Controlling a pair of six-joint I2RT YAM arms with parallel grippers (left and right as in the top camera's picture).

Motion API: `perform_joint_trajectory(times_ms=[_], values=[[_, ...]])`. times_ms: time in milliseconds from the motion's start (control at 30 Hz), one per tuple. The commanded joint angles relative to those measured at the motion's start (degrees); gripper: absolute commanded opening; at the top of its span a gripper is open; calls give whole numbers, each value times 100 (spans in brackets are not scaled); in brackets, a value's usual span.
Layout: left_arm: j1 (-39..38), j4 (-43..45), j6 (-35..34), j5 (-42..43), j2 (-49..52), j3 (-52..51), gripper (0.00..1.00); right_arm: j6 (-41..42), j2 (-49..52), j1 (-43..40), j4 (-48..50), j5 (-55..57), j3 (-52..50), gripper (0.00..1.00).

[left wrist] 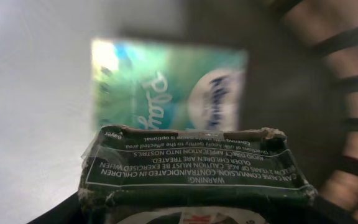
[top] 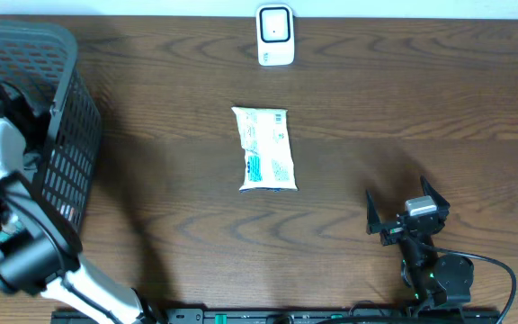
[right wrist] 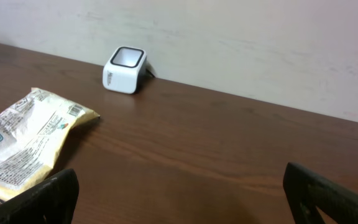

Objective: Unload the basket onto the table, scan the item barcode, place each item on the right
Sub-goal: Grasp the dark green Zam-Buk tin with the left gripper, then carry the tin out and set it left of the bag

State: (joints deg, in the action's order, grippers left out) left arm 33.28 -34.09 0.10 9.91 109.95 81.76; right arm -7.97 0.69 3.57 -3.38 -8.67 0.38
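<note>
Tabletop (top: 151, 180) bears a packet (top: 264, 148); only left wrist shows a green box (left wrist: 191, 171); right jaws apart, left jaws unclear.

**What the basket, the frame edges and the blur keep back**

Overhead, the dark plastic mesh basket (top: 61, 135) runs off the left edge. The left arm (top: 7, 153) reaching into it covers the left gripper, so how its jaws stand cannot be told. In the left wrist view, a dark green box with white warning print (left wrist: 191, 168) is cut off by the bottom edge. The green-and-blue packet with white script (left wrist: 166, 87) reading 'Play' behind it is too blurred for its logo to be read. In the right wrist view, the white-and-teal printed packet (right wrist: 23, 143) runs off the left edge, its print too small to read. The bottom edge cuts the right gripper's (right wrist: 180, 171) dark fingers (right wrist: 51, 196).
</note>
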Motion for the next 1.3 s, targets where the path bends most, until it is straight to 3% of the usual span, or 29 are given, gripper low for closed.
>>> perform_joint_trajectory(times_ms=[0, 400, 633, 933, 1267], values=[[7, -2, -125, -59, -1003, 98, 64, 63, -26, 39, -24, 17, -7, 99], [4, -105, -824, -197, -3587, 98, 64, 63, -26, 39, -24, 17, -7, 99], [-553, -310, -955, 481, -4463, 98, 64, 61, -26, 39, -24, 17, -7, 99], [-2468, -1023, -1097, 485, -4039, 96, 64, 63, -26, 39, -24, 17, -7, 99], [-4253, -1626, -1714, 205, -2326, 92, 64, 63, -26, 39, -24, 17, -7, 99]])
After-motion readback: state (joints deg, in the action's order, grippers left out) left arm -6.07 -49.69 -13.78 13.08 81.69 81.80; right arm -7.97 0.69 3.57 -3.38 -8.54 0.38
